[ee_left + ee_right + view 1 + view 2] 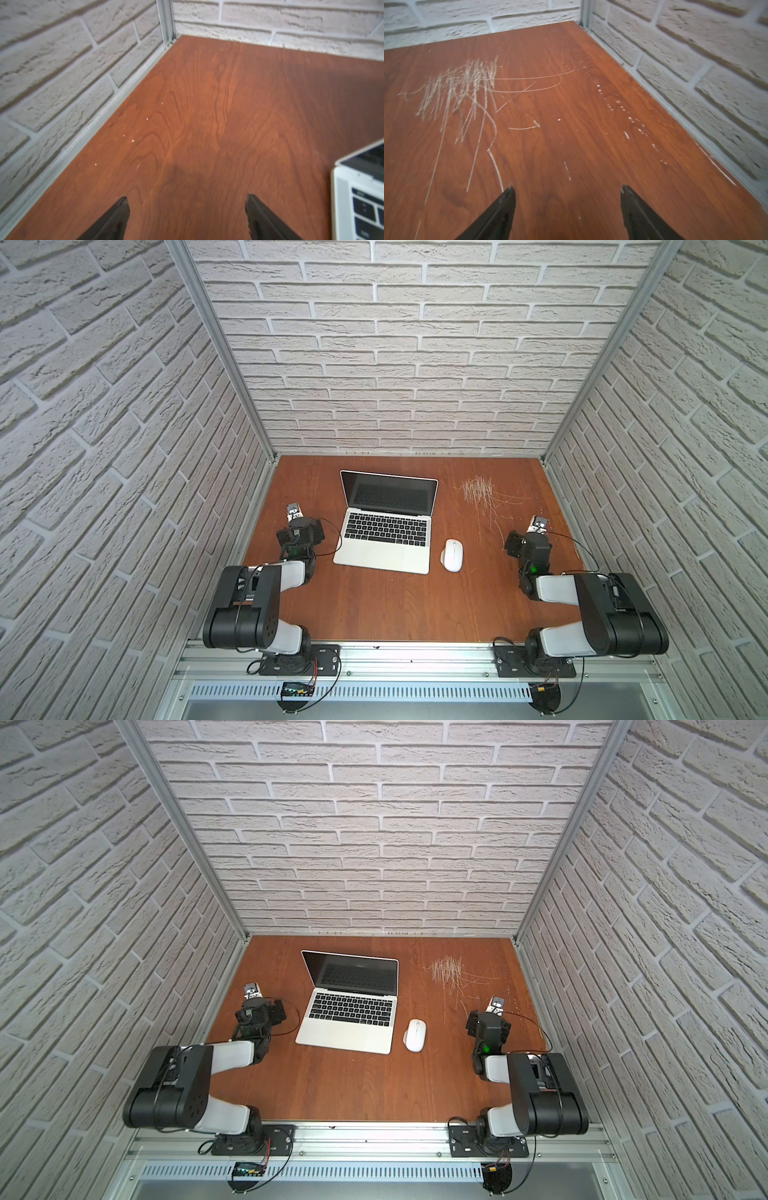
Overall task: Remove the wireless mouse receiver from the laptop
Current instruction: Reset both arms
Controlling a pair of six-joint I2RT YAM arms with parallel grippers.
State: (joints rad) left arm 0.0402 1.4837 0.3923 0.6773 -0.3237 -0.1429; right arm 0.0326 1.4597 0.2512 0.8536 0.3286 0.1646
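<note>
The silver laptop (386, 526) (349, 1006) stands open at the middle of the wooden table, screen dark, in both top views. One of its corners (357, 187) shows in the left wrist view. The wireless mouse receiver does not show in any view. My left gripper (294, 511) (252, 990) (187, 197) hovers left of the laptop, open, with only bare wood between its fingers. My right gripper (539, 523) (496, 1003) (566, 188) hangs open far to the right of the laptop, nothing between its fingers.
A white oval mouse (452, 555) (416, 1035) lies just right of the laptop's front corner. A patch of pale scratches (478, 491) (463, 87) marks the table at the back right. Brick-pattern walls close in the left, right and back sides.
</note>
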